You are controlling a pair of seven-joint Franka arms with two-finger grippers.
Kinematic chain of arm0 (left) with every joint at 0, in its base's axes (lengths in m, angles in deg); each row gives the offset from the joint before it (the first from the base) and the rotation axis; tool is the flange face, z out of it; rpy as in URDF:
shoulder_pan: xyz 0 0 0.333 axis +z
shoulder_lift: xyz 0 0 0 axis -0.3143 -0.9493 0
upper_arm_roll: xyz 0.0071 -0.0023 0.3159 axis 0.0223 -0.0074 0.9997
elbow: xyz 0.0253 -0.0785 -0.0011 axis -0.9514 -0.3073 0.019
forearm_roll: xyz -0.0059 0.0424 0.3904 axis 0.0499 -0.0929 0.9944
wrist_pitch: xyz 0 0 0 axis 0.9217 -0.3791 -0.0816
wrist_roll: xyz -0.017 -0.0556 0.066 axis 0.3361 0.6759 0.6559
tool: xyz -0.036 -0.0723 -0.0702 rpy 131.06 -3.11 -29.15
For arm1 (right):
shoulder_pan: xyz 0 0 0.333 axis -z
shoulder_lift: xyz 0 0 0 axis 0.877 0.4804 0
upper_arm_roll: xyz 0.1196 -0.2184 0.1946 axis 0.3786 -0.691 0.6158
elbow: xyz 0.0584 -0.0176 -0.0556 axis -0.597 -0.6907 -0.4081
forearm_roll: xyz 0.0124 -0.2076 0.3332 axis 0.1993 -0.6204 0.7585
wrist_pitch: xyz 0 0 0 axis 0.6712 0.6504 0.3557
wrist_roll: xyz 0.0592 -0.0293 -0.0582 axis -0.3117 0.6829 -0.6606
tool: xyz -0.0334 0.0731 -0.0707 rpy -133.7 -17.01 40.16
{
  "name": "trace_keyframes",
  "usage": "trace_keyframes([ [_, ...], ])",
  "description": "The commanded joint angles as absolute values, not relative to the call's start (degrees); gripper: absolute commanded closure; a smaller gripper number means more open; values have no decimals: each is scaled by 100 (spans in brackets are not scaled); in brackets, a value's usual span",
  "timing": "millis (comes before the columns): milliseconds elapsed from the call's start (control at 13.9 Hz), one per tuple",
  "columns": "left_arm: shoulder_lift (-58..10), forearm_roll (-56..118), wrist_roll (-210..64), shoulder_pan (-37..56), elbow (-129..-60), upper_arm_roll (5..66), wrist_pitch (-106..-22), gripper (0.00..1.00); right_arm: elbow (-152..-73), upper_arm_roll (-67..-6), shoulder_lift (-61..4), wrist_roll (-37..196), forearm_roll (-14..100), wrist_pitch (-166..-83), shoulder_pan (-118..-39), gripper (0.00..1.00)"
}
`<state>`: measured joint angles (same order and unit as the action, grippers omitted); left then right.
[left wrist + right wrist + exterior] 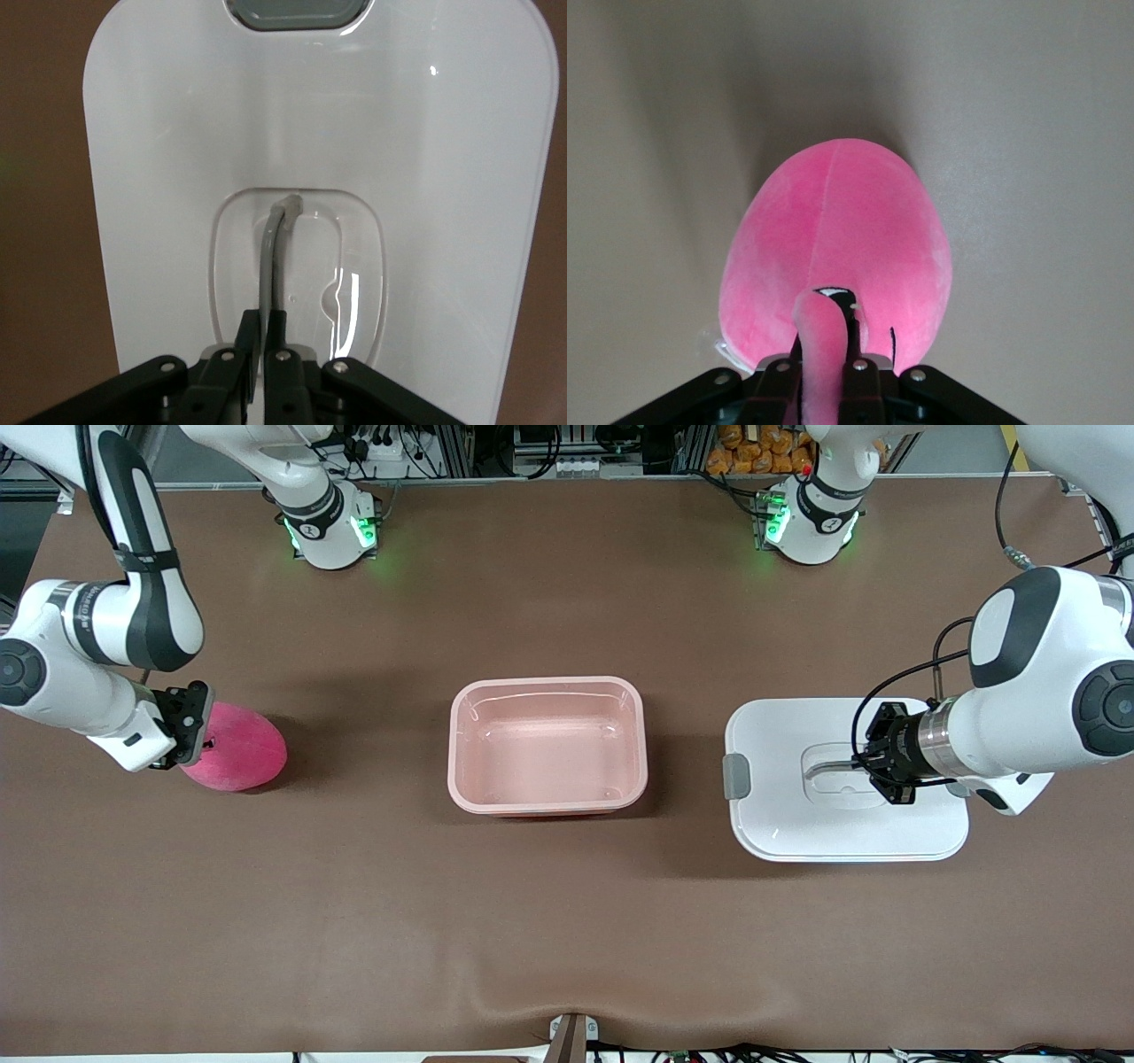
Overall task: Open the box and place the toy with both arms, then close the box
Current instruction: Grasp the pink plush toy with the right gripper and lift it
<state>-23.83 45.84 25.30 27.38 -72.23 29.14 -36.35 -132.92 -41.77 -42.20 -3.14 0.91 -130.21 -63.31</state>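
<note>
I see the box [547, 746] mid-table, open, nothing in it I can make out. Its lid [780, 815] is held up above the table toward the left arm's end, well apart from it. There the left gripper [858, 762] has its jaws pinched together on the lid's grey handle [275, 257]. At the right arm's end, the right gripper [197, 731] is closing on a fold of the toy [244, 748] (its face is hidden from me).

Front view taken from high across table [567, 921], facing robot bases. Left wrist view aimed closely down onto lid [177, 177]; right wrist view closely onto toy [842, 239]. Both shared with front view.
</note>
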Motion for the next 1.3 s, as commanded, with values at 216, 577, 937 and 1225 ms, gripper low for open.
trace_keyframes([
  [216, -2353, 4678, 2414, 2737, -7210, 2883, -3626, 100, -12559, -4130, -4382, 97, 429, -11846, -6234, 100],
  [577, -2361, 4687, 2326, 2737, -7201, 2883, -3626, 100, -12056, -4095, -4391, 1467, 429, -11088, -6269, 100],
  [937, -2344, 4678, 1886, 2763, -7201, 2883, -3626, 100, -11801, -4078, -4505, 2689, 429, -10552, -6410, 100],
  [1225, -2274, 4625, 2114, 2833, -7201, 2891, -3617, 100, -11582, -4077, -4540, 4138, 779, -9972, -6524, 100],
])
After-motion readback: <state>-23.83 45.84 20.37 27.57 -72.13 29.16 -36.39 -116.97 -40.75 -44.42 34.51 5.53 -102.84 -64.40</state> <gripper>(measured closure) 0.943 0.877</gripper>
